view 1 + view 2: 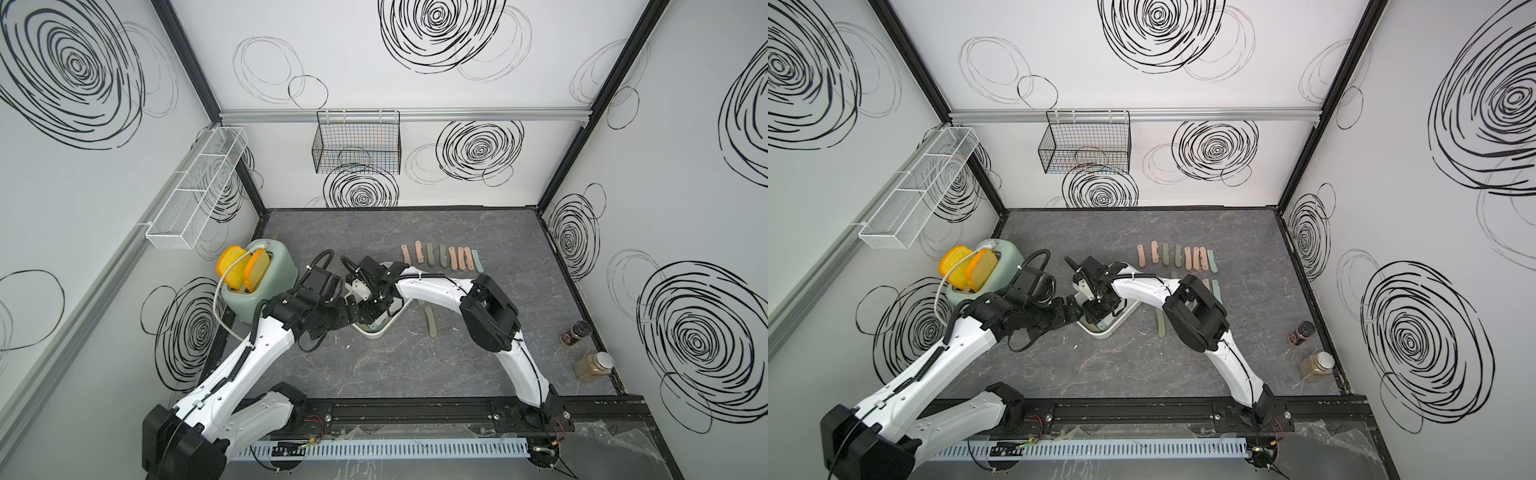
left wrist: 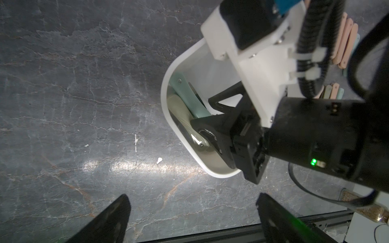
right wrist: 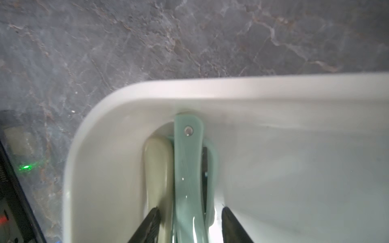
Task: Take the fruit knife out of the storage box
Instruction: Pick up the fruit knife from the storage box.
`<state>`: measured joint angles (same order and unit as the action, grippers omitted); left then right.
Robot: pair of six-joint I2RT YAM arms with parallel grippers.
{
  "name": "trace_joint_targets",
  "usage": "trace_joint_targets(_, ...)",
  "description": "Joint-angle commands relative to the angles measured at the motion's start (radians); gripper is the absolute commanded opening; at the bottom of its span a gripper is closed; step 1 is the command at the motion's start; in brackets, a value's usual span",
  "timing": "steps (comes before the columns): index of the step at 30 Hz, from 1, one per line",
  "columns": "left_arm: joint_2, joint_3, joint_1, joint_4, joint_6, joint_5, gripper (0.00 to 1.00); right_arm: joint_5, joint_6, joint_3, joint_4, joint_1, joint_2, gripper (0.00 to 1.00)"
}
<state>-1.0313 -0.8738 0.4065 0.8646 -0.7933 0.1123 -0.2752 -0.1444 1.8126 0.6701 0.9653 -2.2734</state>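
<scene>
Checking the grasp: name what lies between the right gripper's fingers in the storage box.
The mint-green knife lies between the fingers of the right gripper, in the right wrist view; the beige knife sits beside it.

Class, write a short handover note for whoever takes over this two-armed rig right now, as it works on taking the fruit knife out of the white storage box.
Left gripper: wide open, empty, over the table beside the storage box.
Right gripper: down inside the box, jaws apart on either side of the mint-green knife; no firm grip visible.
An olive knife lies beside it in the box.
Done: a row of knives already lies on the table.
Left: close on the green knife, lift it clear, set it down.
</scene>
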Motion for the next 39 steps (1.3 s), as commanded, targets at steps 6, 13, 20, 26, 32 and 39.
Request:
trace_joint_targets(6,0.043,0.034,-0.056,-0.008,0.026,0.037,0.98,0.043,0.013,0.065,0.026,0.002,-0.04,0.31)
trace_joint_targets(13,0.054,0.063,-0.061,-0.027,0.012,0.052,0.98,0.067,0.017,0.069,0.035,-0.01,-0.029,0.23)
trace_joint_targets(20,0.074,0.085,-0.061,-0.031,-0.001,0.057,0.98,0.152,0.02,0.074,0.062,-0.015,-0.032,0.22)
trace_joint_targets(26,0.078,0.098,-0.06,-0.038,-0.007,0.063,0.98,0.265,0.041,0.111,0.123,-0.012,-0.063,0.31)
trace_joint_targets(32,0.081,0.106,-0.062,-0.044,-0.012,0.07,0.98,0.251,0.052,0.098,0.134,-0.012,-0.059,0.5)
trace_joint_targets(39,0.085,0.109,-0.063,-0.049,-0.017,0.069,0.98,0.2,0.045,0.096,0.155,-0.004,-0.083,0.48)
